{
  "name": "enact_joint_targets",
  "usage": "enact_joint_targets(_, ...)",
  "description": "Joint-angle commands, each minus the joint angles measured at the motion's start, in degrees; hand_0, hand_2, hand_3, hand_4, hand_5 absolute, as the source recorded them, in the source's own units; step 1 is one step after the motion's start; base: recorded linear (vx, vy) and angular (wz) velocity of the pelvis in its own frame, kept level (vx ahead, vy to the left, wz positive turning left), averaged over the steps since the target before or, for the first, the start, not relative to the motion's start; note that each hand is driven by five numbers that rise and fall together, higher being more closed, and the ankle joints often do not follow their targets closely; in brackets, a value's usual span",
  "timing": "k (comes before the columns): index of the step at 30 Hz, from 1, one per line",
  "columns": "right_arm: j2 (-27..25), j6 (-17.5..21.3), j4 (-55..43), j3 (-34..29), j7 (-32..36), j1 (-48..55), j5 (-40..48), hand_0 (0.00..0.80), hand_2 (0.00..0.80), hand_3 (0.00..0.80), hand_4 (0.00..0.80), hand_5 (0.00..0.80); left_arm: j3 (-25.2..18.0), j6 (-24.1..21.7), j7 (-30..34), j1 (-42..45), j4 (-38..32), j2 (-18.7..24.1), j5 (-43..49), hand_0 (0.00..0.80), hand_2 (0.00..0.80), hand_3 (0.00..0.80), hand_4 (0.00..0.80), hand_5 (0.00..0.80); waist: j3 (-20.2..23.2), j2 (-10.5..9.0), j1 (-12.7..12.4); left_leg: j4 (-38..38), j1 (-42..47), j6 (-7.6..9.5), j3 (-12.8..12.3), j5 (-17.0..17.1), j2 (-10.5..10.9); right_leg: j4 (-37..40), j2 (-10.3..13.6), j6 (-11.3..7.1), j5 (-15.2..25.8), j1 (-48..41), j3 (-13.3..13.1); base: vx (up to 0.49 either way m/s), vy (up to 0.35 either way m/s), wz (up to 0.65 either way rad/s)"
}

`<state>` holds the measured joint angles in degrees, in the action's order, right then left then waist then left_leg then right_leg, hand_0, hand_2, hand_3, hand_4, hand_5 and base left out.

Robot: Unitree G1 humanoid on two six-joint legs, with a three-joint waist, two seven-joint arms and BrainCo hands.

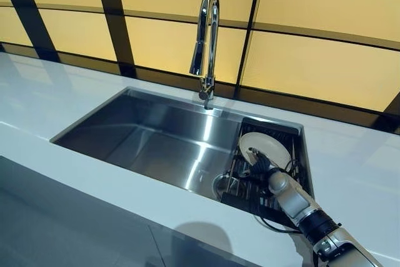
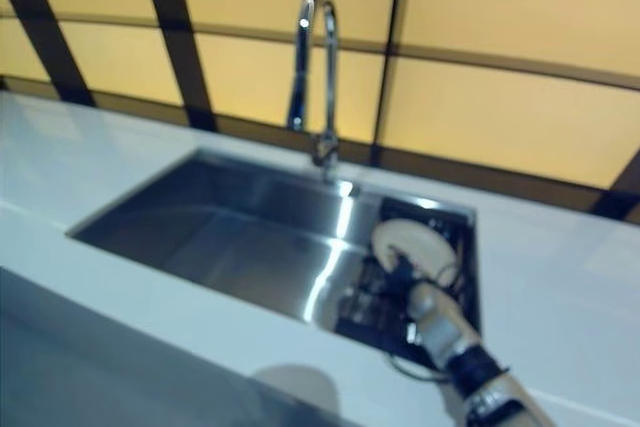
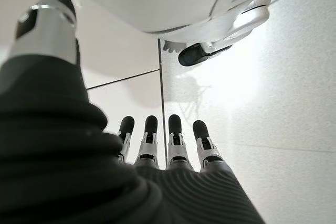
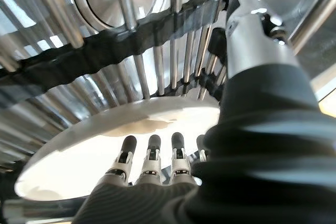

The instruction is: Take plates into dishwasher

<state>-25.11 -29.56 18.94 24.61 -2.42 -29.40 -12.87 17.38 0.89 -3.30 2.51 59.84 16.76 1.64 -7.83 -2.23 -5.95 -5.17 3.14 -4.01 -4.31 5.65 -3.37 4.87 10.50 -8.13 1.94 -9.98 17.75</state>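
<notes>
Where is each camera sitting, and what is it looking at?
Left eye view: on the head, looking down at the sink, faucet and rack; the right hand shows at the white plate.
Right eye view: head too, slightly beside; shares that same scene.
Left wrist view: on the left wrist, facing the tiled floor; left hand with straight fingers.
Right wrist view: on the right wrist, facing plate and rack bars close up.

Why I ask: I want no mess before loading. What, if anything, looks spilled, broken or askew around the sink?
Nothing stands out. The white plate stands tilted in the black rack inside the sink, with the right hand at it; no spill or damage shows.
</notes>
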Motion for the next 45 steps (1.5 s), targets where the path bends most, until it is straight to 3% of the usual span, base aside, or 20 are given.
enact_joint_targets(1, -0.36, 0.35, 2.72, 2.36, -2.89, -8.59, -1.29, 0.0, 0.0, 0.0, 0.0, 0.0, 4.52, -0.43, 0.65, -4.51, 1.07, 1.36, 1.48, 0.0, 0.0, 0.0, 0.0, 0.0, 0.01, 0.65, -1.95, 1.82, 3.12, -0.87, 0.28, -3.92, -3.06, -0.37, 0.69, 0.9, 3.41, 2.64, -1.97, 0.0, 0.0, 0.0)
enact_joint_targets(20, 0.13, 0.52, 6.53, 3.79, -5.26, -12.09, -0.8, 0.0, 0.0, 0.0, 0.0, 0.0, 5.45, -0.45, 0.57, -4.59, 0.52, 1.35, 0.47, 0.0, 0.0, 0.0, 0.0, 0.0, -0.79, 1.08, -2.88, 2.32, 2.29, -1.19, 0.36, -3.54, -3.55, -0.66, 0.73, 1.24, 3.41, 3.06, -1.28, 0.0, 0.0, 0.0)
enact_joint_targets(45, -3.19, -0.67, 12.04, 1.09, -8.19, -13.68, 0.87, 0.0, 0.0, 0.0, 0.0, 0.0, 4.06, -1.46, 0.6, -3.28, 1.28, 1.83, -0.41, 0.0, 0.0, 0.0, 0.0, 0.0, -0.44, 1.09, -3.64, 1.78, 2.88, -1.21, 0.23, -3.38, -3.5, -0.88, 1.02, 1.28, 3.24, 2.4, -0.4, 0.0, 0.0, 0.0)
